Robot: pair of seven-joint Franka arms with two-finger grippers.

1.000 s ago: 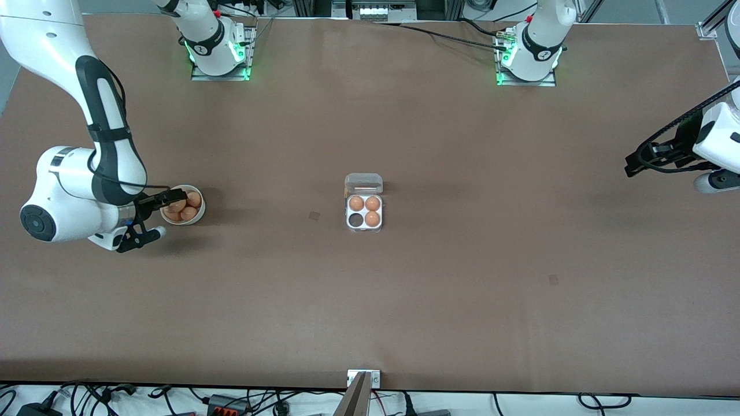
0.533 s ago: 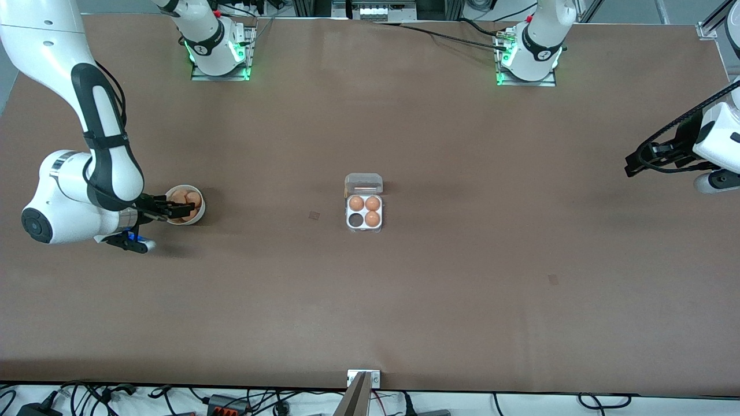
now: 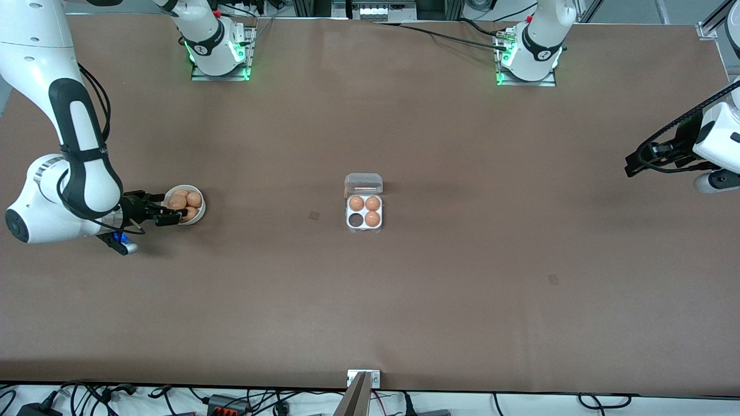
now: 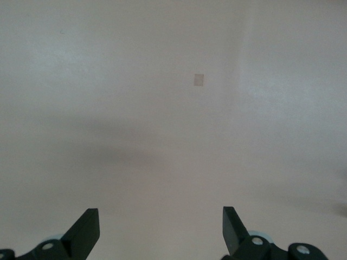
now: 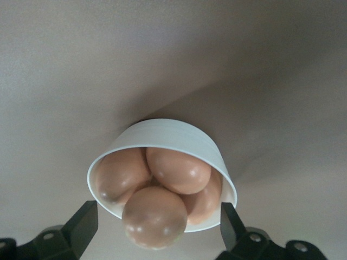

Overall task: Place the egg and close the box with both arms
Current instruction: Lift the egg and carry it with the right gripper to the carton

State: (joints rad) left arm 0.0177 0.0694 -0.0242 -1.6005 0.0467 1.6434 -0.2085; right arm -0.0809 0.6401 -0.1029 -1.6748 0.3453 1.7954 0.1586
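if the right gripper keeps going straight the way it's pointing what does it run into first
Probably the topmost egg in the white bowl: the open right gripper has its fingers either side of the bowl, that egg between them.

Table (image 3: 462, 289): covered in a matt brown sheet, smooth, paper-like, with faint creases. Box (image 3: 364, 211): thin clear plastic lid, slightly glossy, over a whitish plastic tray. Eggs in the box (image 3: 356, 203): tan-brown shells, smooth, low sheen. Bowl (image 5: 168, 138): white, smooth, finely ridged outer wall, satin finish. Eggs in the bowl (image 5: 155, 218): smooth brown shells with soft highlights. Arms (image 3: 34, 63): glossy white plastic casings with black matt joint sections and black rubbery cables. Right gripper (image 5: 154, 225) and left gripper (image 4: 161, 230): matt black plastic fingers. Base plates (image 3: 219, 72): bare grey metal.
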